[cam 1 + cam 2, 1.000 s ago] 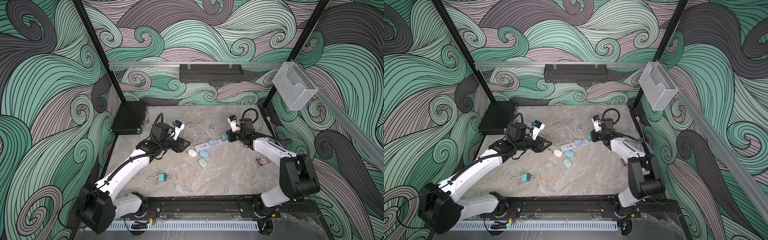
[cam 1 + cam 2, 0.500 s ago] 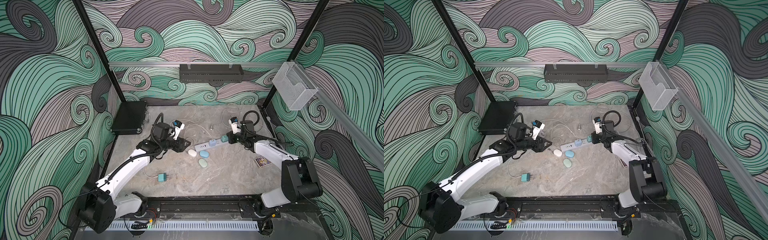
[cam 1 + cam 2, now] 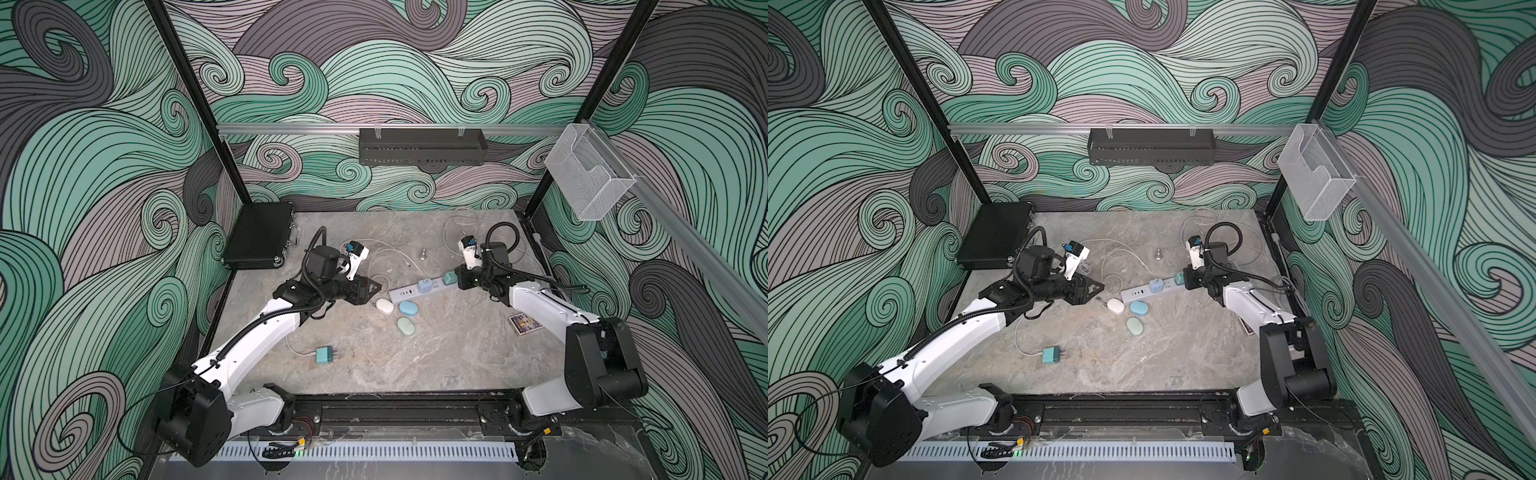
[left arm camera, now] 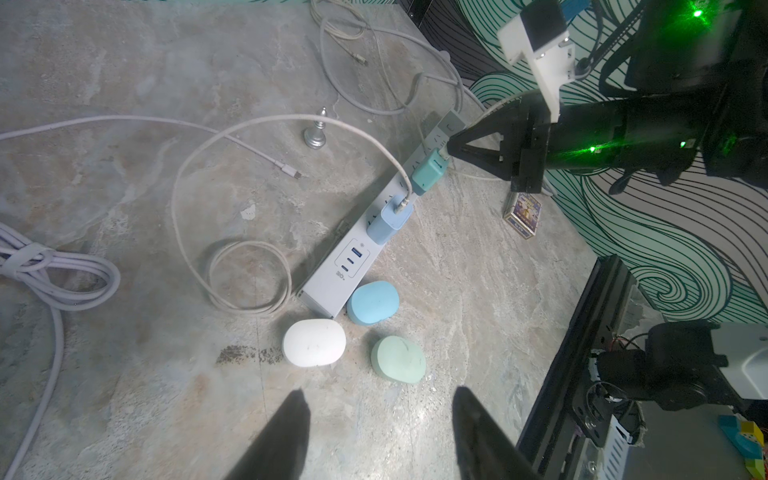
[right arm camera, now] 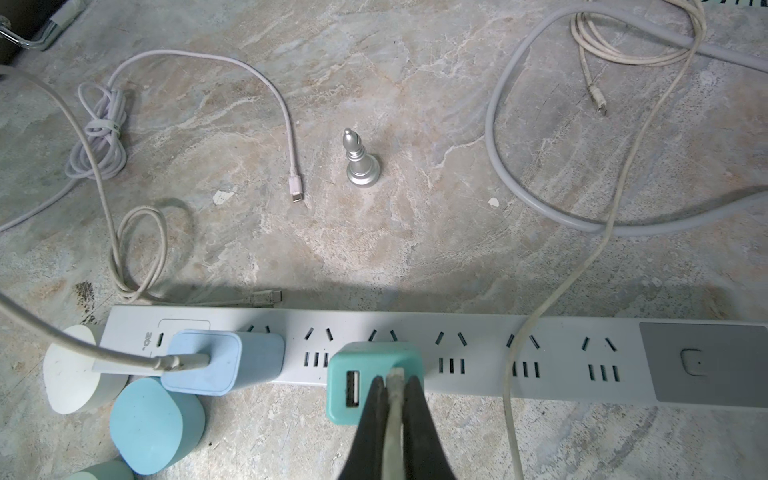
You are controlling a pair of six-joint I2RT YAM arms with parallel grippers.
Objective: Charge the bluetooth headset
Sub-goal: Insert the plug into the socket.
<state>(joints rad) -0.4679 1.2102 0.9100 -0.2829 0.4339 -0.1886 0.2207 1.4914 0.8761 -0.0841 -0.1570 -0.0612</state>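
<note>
Three pebble-shaped headset cases lie by the near end of the white power strip (image 3: 415, 291): white (image 4: 314, 343), blue (image 4: 373, 302) and green (image 4: 399, 359). No cable reaches any of them. My left gripper (image 4: 378, 399) hovers open just short of the cases, holding nothing. A blue charger (image 5: 220, 361) with a cream cable and a teal charger (image 5: 365, 374) are plugged into the strip. My right gripper (image 5: 394, 380) is shut on a cream cable plug (image 5: 395, 386), whose tip is against the teal charger's face beside its empty USB port.
A silver chess piece (image 5: 361, 160) and a loose pink cable end (image 5: 296, 195) lie beyond the strip. A second teal charger (image 3: 326, 354) lies near the front. A card box (image 3: 524, 323) sits at the right and a black case (image 3: 259, 235) at the back left.
The right arm's elbow has shifted slightly while its gripper stays at the teal charger. The left arm has not moved.
</note>
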